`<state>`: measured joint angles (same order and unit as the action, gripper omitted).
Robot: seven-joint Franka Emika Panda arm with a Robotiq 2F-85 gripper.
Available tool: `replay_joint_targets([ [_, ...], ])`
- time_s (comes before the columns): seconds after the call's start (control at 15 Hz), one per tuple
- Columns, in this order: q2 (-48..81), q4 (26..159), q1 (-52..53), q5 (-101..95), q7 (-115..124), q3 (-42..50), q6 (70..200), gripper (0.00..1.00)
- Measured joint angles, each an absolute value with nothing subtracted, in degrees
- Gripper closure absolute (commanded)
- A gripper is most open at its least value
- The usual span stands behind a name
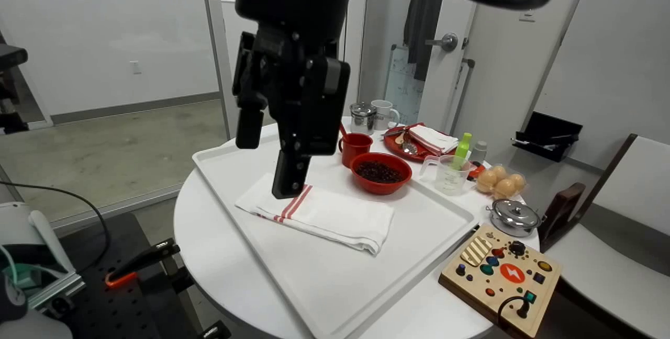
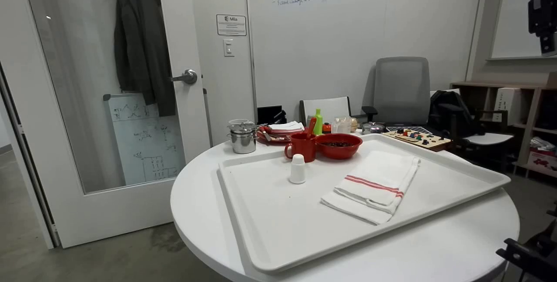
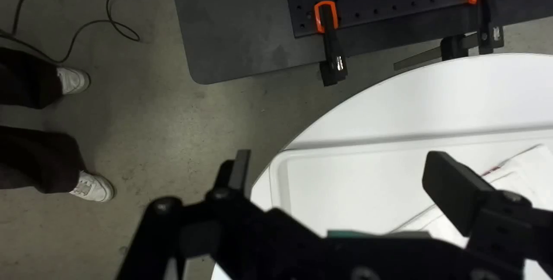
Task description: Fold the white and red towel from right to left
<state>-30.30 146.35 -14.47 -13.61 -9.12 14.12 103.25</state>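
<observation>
Your gripper (image 1: 270, 150) hangs in the air, higher than the table (image 1: 209, 234), with its fingers (image 1: 250, 128) released and spread wide. In the wrist view, the gap between them shows floor (image 3: 216, 120), the table's curved edge and a corner of the white tray (image 3: 341, 185).

The white and red towel (image 1: 335, 213) is below your fingers and apart from them, lying in folded layers on the tray, its red stripes near one end. In an exterior view a fingertip (image 1: 287, 184) overlaps that striped end; in the wrist view, the finger on the picture's right hides part of the towel.

To the right of your fingers in an exterior view, you have the red bowl (image 1: 379, 187) of small dark pieces (image 1: 379, 171), with the red mug (image 1: 357, 150) just beside it; farther from the fingers are the red plate (image 1: 391, 145), the green bottle (image 1: 463, 145), the clear measuring cup (image 1: 449, 182) and the wooden knob board (image 1: 503, 276). In an exterior view with the gripper at the upper right border, a small white tapered piece (image 2: 298, 171) stands upright on the tray, lower and to your fingers' left.
</observation>
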Motion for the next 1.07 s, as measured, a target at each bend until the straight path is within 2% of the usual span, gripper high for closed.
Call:
replay_joint_targets([
  [0.53,-27.1,144.0,-11.3,-9.8,-10.4,14.0,109.0,0.0],
  [1.07,-11.1,138.1,-5.9,-8.3,-11.3,10.2,116.6,0.0],
])
